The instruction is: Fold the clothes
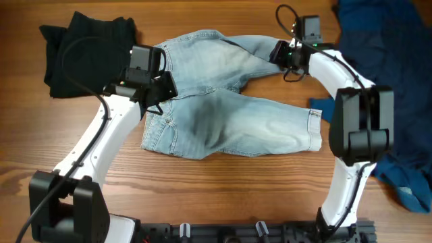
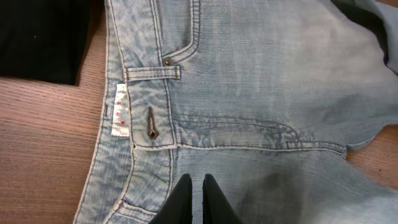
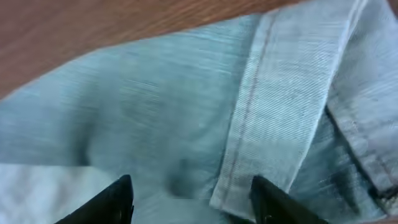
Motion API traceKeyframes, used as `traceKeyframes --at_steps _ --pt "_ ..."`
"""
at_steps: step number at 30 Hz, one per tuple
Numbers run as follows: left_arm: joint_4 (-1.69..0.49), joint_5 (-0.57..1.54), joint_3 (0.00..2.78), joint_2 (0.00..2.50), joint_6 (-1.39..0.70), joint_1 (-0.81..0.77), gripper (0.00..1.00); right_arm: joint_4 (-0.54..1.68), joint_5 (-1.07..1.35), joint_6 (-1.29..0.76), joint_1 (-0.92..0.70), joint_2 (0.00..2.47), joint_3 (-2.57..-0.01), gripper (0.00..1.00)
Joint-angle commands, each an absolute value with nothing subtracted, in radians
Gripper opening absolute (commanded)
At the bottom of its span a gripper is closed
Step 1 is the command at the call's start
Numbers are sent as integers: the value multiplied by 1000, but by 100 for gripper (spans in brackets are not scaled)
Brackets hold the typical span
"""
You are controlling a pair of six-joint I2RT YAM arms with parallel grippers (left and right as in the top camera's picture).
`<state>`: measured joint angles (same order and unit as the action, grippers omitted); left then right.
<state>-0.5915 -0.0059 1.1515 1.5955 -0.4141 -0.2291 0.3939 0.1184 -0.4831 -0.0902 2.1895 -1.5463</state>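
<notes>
Left gripper [image 2: 196, 182]: fingers almost together with just a thin slit, over the jeans [image 1: 229, 115] right below the waistband [image 2: 140, 124]. No cloth is visibly pinched, and I can't tell if the tips touch the fabric. Right gripper [image 3: 193, 183]: part open, fingers straddling a folded denim edge with a double-stitched seam [image 3: 249, 106]. It's gripping nothing, and contact is unclear since the view is blurred. The jeans are pale, faded light-blue denim with a twill weave showing and lighter worn patches, lying flat-ish with soft wrinkles. Left wrist view shows a belt loop [image 2: 153, 73], a dark buttonhole [image 2: 151, 123], a white label [image 2: 120, 109] and curved pocket stitching. Overhead, the jeans sit mid-frame on the wood-grain table [image 1: 202, 182] with the long axis left-right and the waistband at the left under the left gripper. One leg runs along the lower side, its hem [image 1: 316, 128] at the right. The other leg angles toward the upper right, ending at the right gripper. A black garment [image 1: 84, 47] is bunched at upper left, just beside the waistband. A dark blue garment [image 1: 391, 61] is crumpled along the right edge, one corner touching the jeans' hem.
</notes>
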Motion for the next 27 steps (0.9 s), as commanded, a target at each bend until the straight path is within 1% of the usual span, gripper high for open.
traceKeyframes --at_steps 1,3,4,10,17,19,20,21,23,24,25,27 --pt "-588 -20 1165 1604 -423 -233 8 393 22 -500 -83 2209 -1545 66" --pt "-587 -20 1165 1604 -423 -234 8 393 14 -500 -75 2209 -1544 72" --pt "-587 -20 1165 1604 -423 -234 8 393 14 -500 -71 2209 -1544 73" --pt "-585 -20 1165 1604 -423 -234 8 393 -7 -499 -64 2210 -1544 75" --pt "-584 -20 1165 1604 -423 -234 8 354 38 -500 -82 2268 -1544 61" --pt "-584 -20 1165 1604 -423 -233 8 331 38 -498 -83 2276 -1544 49" --pt "-584 -20 1165 1604 -423 -233 9 324 38 -498 -83 2276 -1544 39" --pt "-584 -21 1165 1604 -423 -233 9 313 38 -497 -83 2276 -1545 31" --pt "-583 -22 1165 1604 -423 -233 9 298 43 -498 -83 2274 -1545 18" --pt "-583 -28 1165 1604 -423 -234 9 299 47 -499 -83 2272 -1545 7" --pt "-583 -28 1165 1604 -423 -233 9 300 53 -498 -83 2269 -1545 4" --pt "-583 -28 1165 1604 -423 -233 9 299 53 -498 -83 2250 -1545 4"
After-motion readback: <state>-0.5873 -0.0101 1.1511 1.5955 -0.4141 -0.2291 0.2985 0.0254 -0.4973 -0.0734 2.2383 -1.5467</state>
